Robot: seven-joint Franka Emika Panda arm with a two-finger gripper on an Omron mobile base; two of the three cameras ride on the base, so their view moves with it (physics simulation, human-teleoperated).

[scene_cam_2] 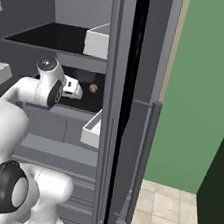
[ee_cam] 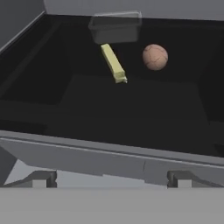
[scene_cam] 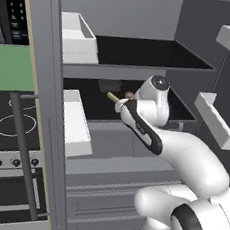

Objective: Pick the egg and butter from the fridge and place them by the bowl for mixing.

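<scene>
Pincer stands with jaws apart and empty at the front lip of the fridge shelf. Beyond it the butter lies on the dark shelf, the egg just beside it, a clear box behind. This looks like the reach-in; next, advance over one item and close.

No readable text, labels, brands, numbers or signs except on the microwave keypad: fridge, butter, egg all plain, unmarked.
</scene>
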